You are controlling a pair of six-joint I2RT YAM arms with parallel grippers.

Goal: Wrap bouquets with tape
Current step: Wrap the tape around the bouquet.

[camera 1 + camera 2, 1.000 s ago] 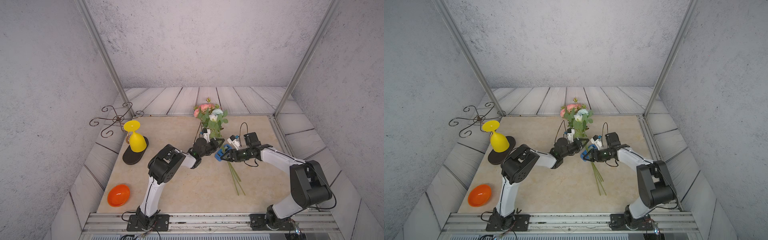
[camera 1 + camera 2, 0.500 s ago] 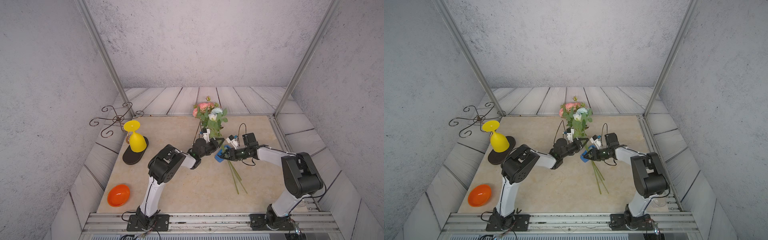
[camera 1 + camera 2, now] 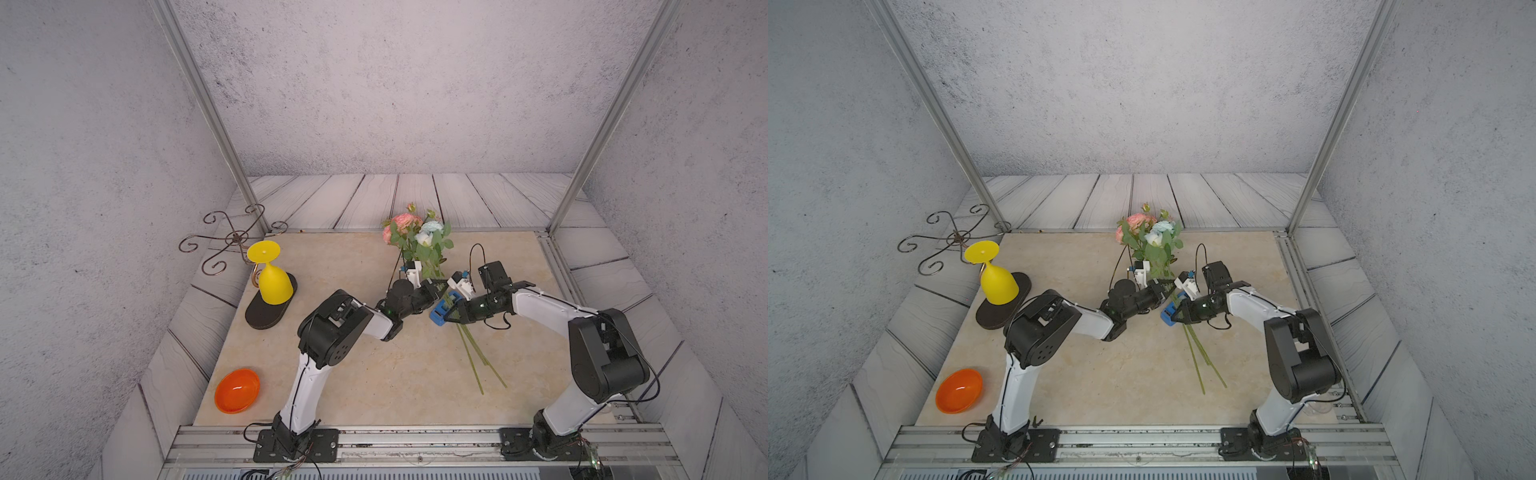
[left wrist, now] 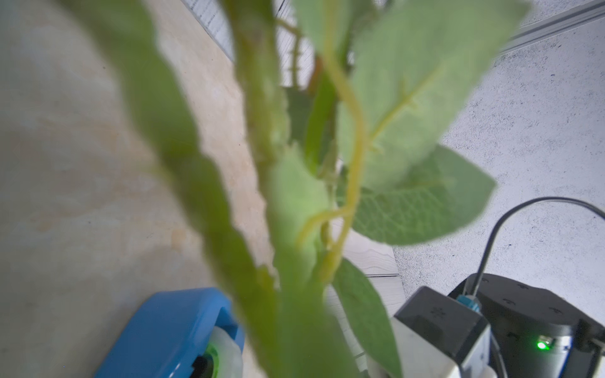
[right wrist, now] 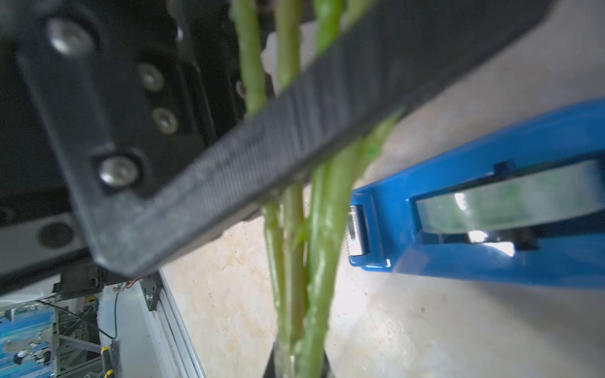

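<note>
The bouquet (image 3: 417,233) (image 3: 1150,232), pink and pale blue blooms on thin green stems (image 3: 471,353), lies slanted across the tan table (image 3: 374,374), blooms toward the back. My right gripper (image 3: 449,313) (image 3: 1178,314) is shut on the stems (image 5: 294,261), which run out from between its jaws (image 5: 299,366). The blue tape dispenser (image 3: 438,316) (image 3: 1167,312) (image 4: 170,330) (image 5: 491,235) sits right beside the stems, its pale roll (image 5: 507,203) showing. My left gripper (image 3: 437,286) (image 3: 1162,286) is at the stems just below the leaves (image 4: 409,114). One black finger (image 5: 311,124) crosses them, and leaves hide its jaws.
An upturned yellow goblet (image 3: 272,278) stands on a black oval board (image 3: 268,313) at the left. A scrolled wire stand (image 3: 232,239) is behind it. An orange bowl (image 3: 237,390) lies at the front left. A metal rail (image 3: 415,440) runs along the front edge.
My right gripper has closed onto the stems, and its elbow has swung slightly inward. The bouquet and the dispenser stay about where they were.
</note>
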